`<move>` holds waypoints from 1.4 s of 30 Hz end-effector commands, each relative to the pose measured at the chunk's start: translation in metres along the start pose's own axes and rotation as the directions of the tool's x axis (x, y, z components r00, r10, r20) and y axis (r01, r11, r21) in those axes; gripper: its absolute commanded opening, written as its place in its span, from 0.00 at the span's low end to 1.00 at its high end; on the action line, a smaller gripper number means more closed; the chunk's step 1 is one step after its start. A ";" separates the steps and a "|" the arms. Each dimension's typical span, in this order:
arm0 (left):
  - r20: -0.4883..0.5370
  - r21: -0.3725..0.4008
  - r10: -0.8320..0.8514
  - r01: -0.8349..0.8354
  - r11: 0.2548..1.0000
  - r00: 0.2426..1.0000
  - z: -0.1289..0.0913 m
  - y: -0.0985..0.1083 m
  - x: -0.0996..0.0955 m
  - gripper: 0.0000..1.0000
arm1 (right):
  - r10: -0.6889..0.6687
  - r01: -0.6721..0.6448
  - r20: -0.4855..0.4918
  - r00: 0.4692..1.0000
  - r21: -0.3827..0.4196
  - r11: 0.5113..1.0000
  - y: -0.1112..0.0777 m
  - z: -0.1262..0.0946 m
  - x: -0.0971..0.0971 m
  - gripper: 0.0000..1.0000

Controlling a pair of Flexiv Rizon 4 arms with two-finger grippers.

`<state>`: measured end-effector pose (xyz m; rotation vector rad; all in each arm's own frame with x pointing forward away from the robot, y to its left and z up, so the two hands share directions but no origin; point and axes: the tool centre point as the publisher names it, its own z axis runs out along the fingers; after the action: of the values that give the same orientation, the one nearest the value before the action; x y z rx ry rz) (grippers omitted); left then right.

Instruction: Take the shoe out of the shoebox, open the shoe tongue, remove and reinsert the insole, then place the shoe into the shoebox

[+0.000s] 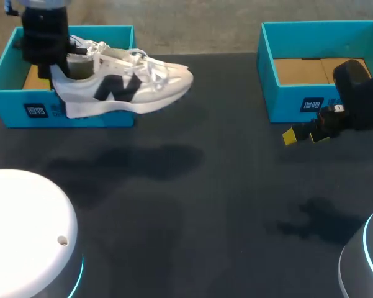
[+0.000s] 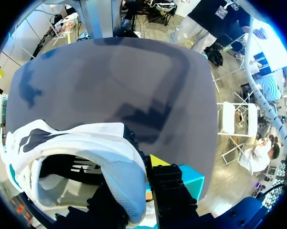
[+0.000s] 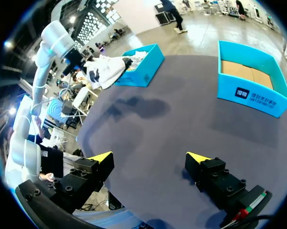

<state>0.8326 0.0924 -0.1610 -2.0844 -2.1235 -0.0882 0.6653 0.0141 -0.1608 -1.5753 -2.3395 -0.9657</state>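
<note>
A white sneaker with a dark side logo hangs in the air over the front of the left blue shoebox, toe pointing right. My left gripper is shut on its heel collar. In the left wrist view the heel sits between the fingers of the left gripper, with one yellow fingertip showing and a corner of the shoebox below. My right gripper stands open over the table, empty, near the right box. From the right gripper, the sneaker is far to the left.
A second blue box with a cardboard floor stands at the back right, just behind my right gripper. White rounded robot bases fill the near corners. The dark tabletop stretches between the two boxes.
</note>
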 end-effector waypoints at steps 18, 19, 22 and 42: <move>0.001 0.012 -0.036 0.036 0.999 0.999 0.003 -0.056 -0.074 0.00 | 0.001 -0.001 0.001 1.000 0.001 1.000 0.000 0.002 0.000 1.00; 0.002 0.013 -0.035 0.035 0.999 0.999 0.004 -0.057 -0.077 0.00 | 0.001 -0.001 0.001 1.000 0.001 1.000 0.000 0.002 0.000 1.00; 0.007 0.017 -0.034 0.034 0.999 0.999 0.006 -0.060 -0.086 0.00 | 0.001 -0.001 0.001 1.000 0.001 1.000 0.000 0.002 0.000 1.00; 0.014 0.027 0.046 -0.046 0.999 0.999 0.047 -0.073 -0.131 0.00 | 0.001 -0.001 0.001 1.000 0.001 1.000 0.000 0.002 0.000 1.00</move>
<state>0.7563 -0.0290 -0.2093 -2.1124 -2.0717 -0.0462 0.6653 0.0141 -0.1608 -1.5753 -2.3395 -0.9657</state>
